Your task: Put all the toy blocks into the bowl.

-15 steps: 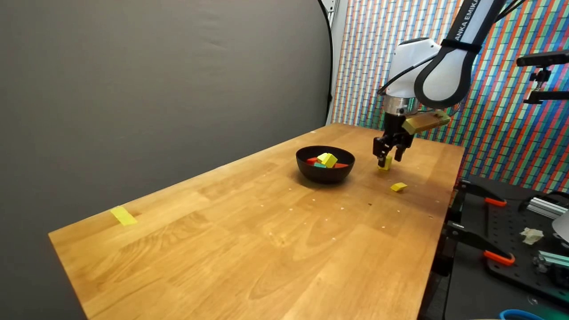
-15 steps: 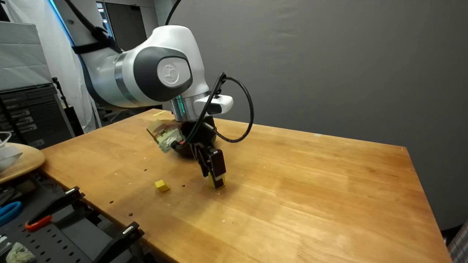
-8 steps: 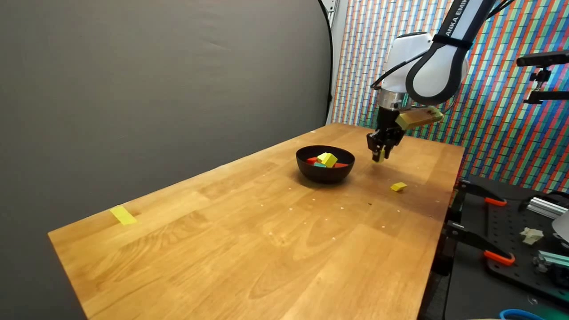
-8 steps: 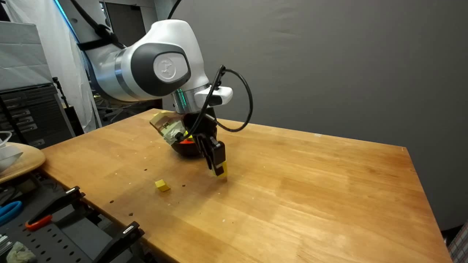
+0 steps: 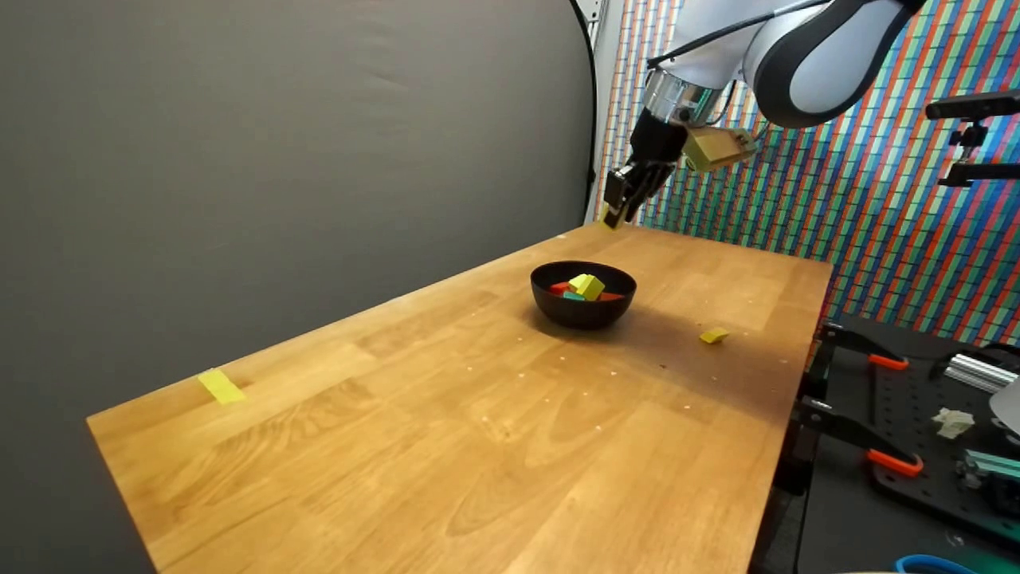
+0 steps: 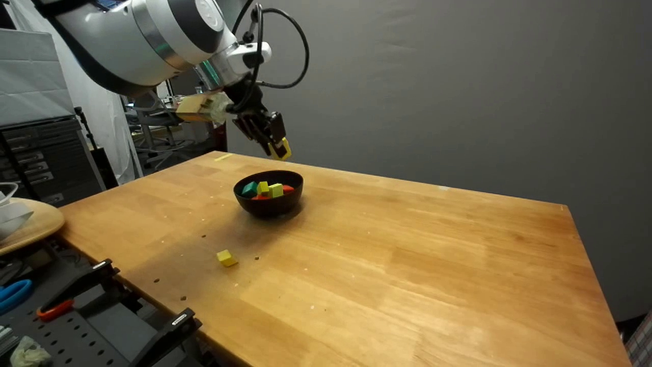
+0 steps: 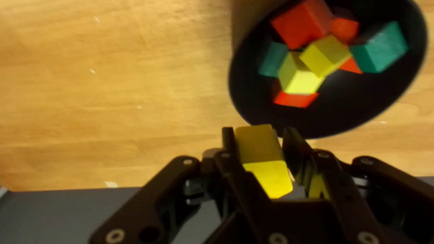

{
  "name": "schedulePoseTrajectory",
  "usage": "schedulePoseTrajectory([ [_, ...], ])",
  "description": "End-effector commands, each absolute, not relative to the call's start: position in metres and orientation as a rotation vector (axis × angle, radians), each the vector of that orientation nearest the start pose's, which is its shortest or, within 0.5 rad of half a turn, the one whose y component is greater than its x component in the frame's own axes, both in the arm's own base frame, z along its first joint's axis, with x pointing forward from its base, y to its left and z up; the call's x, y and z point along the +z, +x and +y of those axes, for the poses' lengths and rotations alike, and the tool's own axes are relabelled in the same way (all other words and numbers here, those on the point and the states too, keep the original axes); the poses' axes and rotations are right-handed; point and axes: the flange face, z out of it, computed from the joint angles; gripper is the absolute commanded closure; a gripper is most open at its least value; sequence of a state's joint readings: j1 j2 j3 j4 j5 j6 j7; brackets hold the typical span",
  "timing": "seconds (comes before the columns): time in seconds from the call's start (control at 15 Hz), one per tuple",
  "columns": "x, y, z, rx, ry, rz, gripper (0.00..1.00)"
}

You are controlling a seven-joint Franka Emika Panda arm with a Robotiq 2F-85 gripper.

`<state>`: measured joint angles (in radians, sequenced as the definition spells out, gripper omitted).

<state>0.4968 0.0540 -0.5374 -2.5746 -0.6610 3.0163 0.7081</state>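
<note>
Clear air between the bowl (image 6: pixel 268 207) and my jaws, which pinch a yellow block (image 7: pixel 259 144). Blocks (image 7: pixel 301 81) inside fill part; bare interior shows beside them. Low obstacle on the worktop (image 6: pixel 433 265): a loose yellow block (image 6: pixel 226 258). Grey backdrop (image 6: pixel 433 102) behind.

White arm (image 6: pixel 114 43) bears dark-grey trim (image 6: pixel 192 25), silvery collar (image 5: pixel 673 96) and looped cable (image 6: pixel 306 51); black gripper (image 7: pixel 259 144) shows pale-rimmed round screws (image 7: pixel 115 236).

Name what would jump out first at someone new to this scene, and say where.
The eye would probably go first to the multicoloured backdrop behind the arm in an exterior view. Next comes the yellow block clamped in the gripper, held up off the wooden table. Then the black bowl stands out on the table, with red, yellow and teal blocks inside and a lone yellow block lying apart from it.
</note>
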Motion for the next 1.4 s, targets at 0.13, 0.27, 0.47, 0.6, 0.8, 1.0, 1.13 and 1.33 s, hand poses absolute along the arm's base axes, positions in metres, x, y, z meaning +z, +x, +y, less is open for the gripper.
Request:
schedulePoseTrajectory([
  [0.13,0.264,0.464,0.101,-0.692,-3.011,0.049,0.85],
  [0.27,0.252,0.461,0.124,-0.595,-3.003,0.056,0.85],
  [0.47,0.243,0.472,0.134,-0.49,-3.007,0.057,0.35],
  [0.6,0.251,0.479,0.12,-0.504,-3.025,0.047,0.21],
  [0.8,0.27,0.485,0.088,-0.575,-3.044,0.078,0.0],
  [1.0,0.275,0.481,0.077,-0.544,-3.041,0.129,0.0],
  [1.13,0.266,0.472,0.081,-0.447,-3.056,0.134,0.0],
  [1.33,0.251,0.449,0.103,-0.174,-3.045,0.175,0.0],
])
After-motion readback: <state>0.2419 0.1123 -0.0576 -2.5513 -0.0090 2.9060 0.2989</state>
